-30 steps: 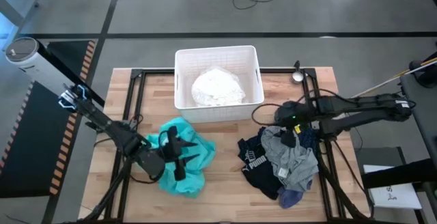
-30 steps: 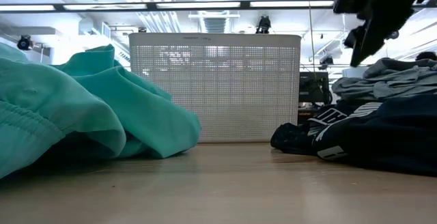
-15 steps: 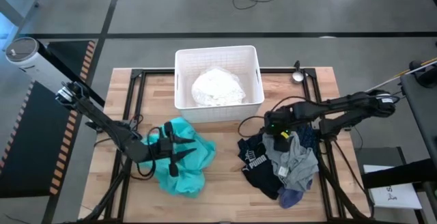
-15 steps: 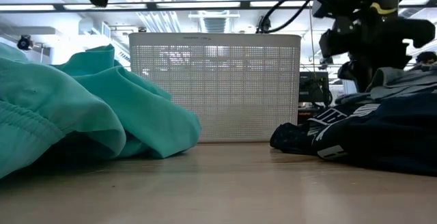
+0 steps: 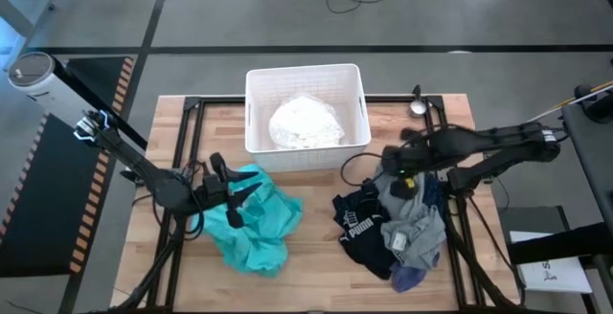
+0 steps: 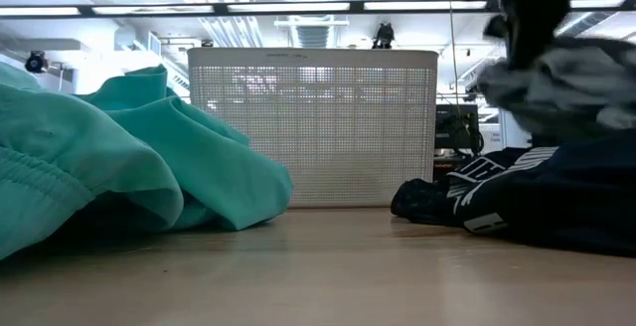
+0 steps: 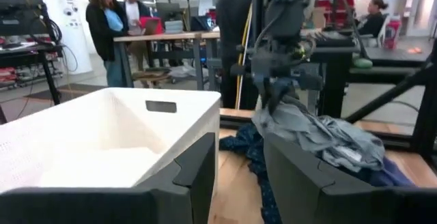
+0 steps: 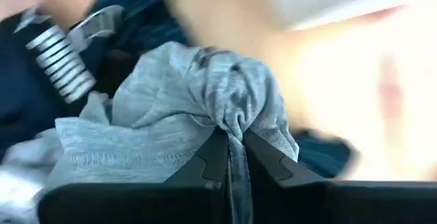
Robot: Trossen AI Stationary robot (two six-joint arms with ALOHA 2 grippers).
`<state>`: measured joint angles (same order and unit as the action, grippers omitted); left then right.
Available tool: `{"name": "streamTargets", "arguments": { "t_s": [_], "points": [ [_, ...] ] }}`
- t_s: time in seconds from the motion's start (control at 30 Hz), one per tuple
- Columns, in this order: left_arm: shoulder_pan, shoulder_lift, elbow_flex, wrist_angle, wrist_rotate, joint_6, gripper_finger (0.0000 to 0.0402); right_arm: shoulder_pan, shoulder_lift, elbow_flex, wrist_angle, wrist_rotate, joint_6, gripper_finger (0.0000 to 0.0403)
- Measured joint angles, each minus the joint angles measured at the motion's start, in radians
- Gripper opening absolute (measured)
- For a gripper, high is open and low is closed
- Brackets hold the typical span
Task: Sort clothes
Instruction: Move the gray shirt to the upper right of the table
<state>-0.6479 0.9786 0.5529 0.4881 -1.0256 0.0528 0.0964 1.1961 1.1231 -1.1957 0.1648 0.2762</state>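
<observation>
The clothes lie in two heaps on the wooden table. At the left is a teal garment (image 5: pixel 257 226). At the right a grey garment (image 5: pixel 414 220) lies over a navy-black one with white lettering (image 5: pixel 356 228), with a lavender piece (image 5: pixel 407 276) at their near end. A white garment (image 5: pixel 305 123) lies in the white bin (image 5: pixel 251 113). My right gripper (image 5: pixel 400 180) is shut on the grey garment (image 8: pixel 171 121). My left gripper (image 5: pixel 245 199) hovers over the teal garment's far-left part, pointing level toward the right heap, open (image 7: pixel 240 176) with nothing between its fingers. My right gripper pinches a gathered bunch of the grey garment's far end (image 8: pixel 235 125) between its two fingers, coming from above and pointing steeply down. That end is raised and puckered into folds. The rest (image 6: pixel 566 82) hangs below and still lies on the navy-black garment.
The bin stands at the table's far middle, its perforated wall (image 6: pixel 313 127) between the two heaps. Bare wood (image 5: pixel 316 247) lies between the heaps and along the near edge. People stand at desks (image 7: pixel 116 26) in the room beyond the table.
My right gripper has dropped onto the grey garment, shut on it and risen, drawing its far end up off the heap while the rest stays down. My left gripper has drawn back toward the table's far-left over the teal garment and tipped up to level.
</observation>
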Motion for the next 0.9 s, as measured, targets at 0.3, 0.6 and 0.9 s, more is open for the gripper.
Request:
{"name": "streamTargets", "arguments": {
  "t_s": [0.3, 0.6, 0.9],
  "points": [
    [0.003, -0.049, -0.014, -0.005, -0.077, 0.094, 0.0114, 0.015, 0.005, 0.31, -0.213, 0.515, 0.052, 0.0004],
    [0.005, -0.083, -0.042, -0.006, -0.093, 0.13, 0.0114, -0.141, 0.004, 0.488, -0.195, 0.844, -0.099, 0.0003],
    [0.06, -0.149, -0.067, -0.001, -0.093, 0.164, 0.0114, -0.279, 0.002, 0.526, 0.12, 1.016, -0.398, 0.0003]
  ]
}}
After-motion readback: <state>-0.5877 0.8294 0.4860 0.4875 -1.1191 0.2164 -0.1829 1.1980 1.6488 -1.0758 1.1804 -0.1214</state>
